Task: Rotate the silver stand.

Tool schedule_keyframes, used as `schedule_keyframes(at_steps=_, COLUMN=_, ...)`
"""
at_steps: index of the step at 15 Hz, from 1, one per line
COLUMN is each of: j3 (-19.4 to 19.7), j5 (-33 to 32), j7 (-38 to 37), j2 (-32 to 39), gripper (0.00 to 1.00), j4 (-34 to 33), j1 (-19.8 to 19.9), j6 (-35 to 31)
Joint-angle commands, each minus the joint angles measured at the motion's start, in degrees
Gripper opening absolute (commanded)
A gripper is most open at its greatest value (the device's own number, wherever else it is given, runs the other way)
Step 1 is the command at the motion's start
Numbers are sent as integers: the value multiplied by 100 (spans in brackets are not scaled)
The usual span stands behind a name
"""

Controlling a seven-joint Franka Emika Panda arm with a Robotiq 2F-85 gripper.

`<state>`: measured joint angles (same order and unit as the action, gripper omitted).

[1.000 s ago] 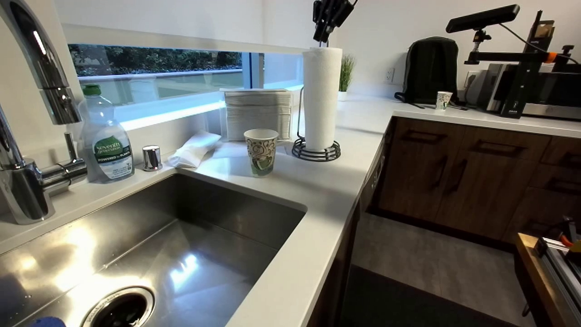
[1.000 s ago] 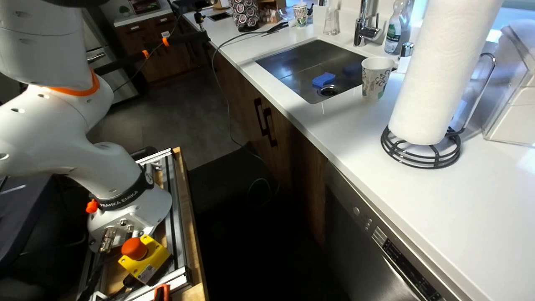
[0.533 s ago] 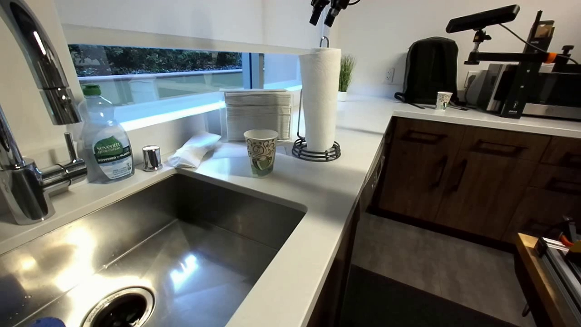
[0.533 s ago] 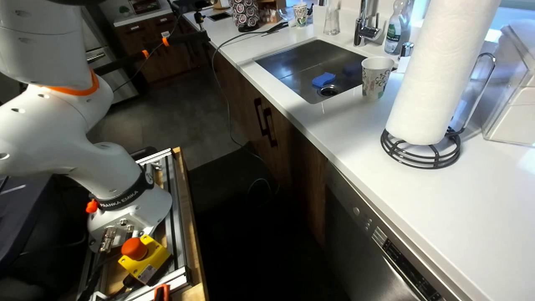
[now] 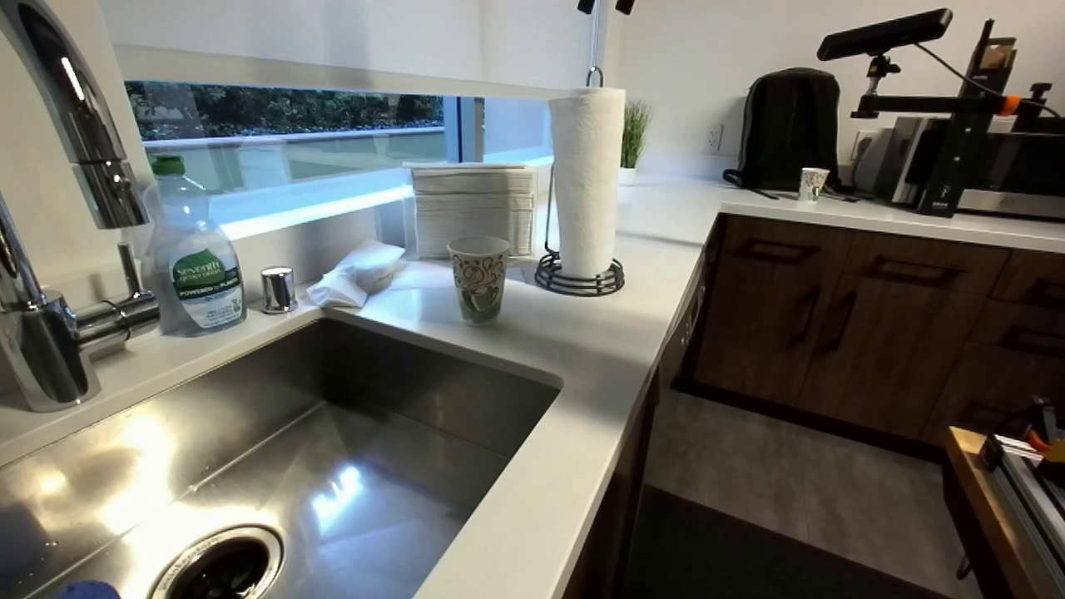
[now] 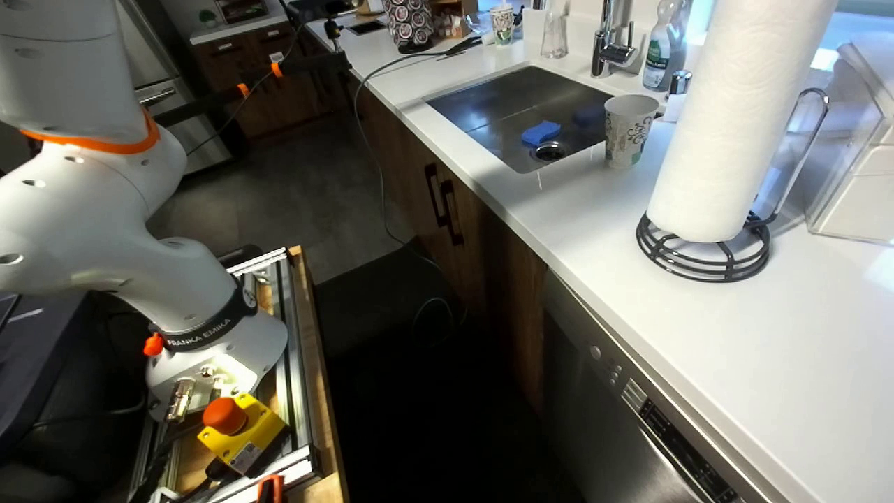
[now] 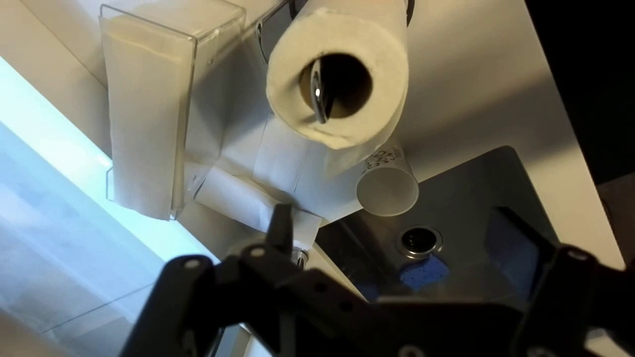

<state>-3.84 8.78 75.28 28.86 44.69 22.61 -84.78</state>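
Note:
The silver stand (image 5: 580, 287) is a metal wire paper-towel holder upright on the counter. Its round base (image 6: 702, 269) and bent side wire show in both exterior views. A white paper roll (image 5: 586, 179) sits over its middle post and hides most of it. Only the post's looped tip pokes out of the roll's core, visible from above in the wrist view. Higher up, apart from that loop, is my gripper (image 5: 606, 5), mostly cut off by the picture's top edge. In the wrist view my gripper (image 7: 397, 223) stands open, its fingers wide apart with nothing between them.
A paper cup (image 5: 479, 283) stands near the stand, beside the sink (image 5: 441, 383). Behind it are a clear napkin box (image 7: 149, 114) and a crumpled napkin (image 5: 358, 274). A soap bottle (image 5: 200, 258) and faucet (image 5: 50, 349) line the sink; a blue sponge (image 7: 424, 271) lies inside.
My gripper has risen off the stand's top loop and its fingers have spread apart. The loop has come into sight, and the paper roll has shifted slightly. The arm has swung slightly back.

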Motion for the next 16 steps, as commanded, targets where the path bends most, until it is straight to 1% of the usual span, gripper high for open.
schedule_keyframes(at_steps=1, j3=162, j5=-253, j7=-1038, j2=-464, gripper=100, j4=631, j1=-246, j6=-39)
schedule_keyframes(at_steps=3, j3=239, j5=-447, j7=-1605, j2=-644, gripper=100, j4=858, j1=-346, j6=-251)
schedule_keyframes(at_steps=6, j3=335, j5=-553, j7=-2460, j2=-873, gripper=100, j4=1103, j1=-371, j6=-137)
schedule_keyframes(at_steps=8, j3=393, j5=-527, j7=-2943, j2=-1062, gripper=100, j4=1316, j1=-332, j6=111)
schedule_keyframes(at_steps=12, j3=604, j5=-554, j7=-3963, j2=-1565, gripper=100, j4=2104, j1=-325, j6=-128)
schedule_keyframes(at_steps=16, j3=763, j5=-548, j7=-5037, j2=-2162, gripper=100, j4=2912, j1=-344, j6=-94)
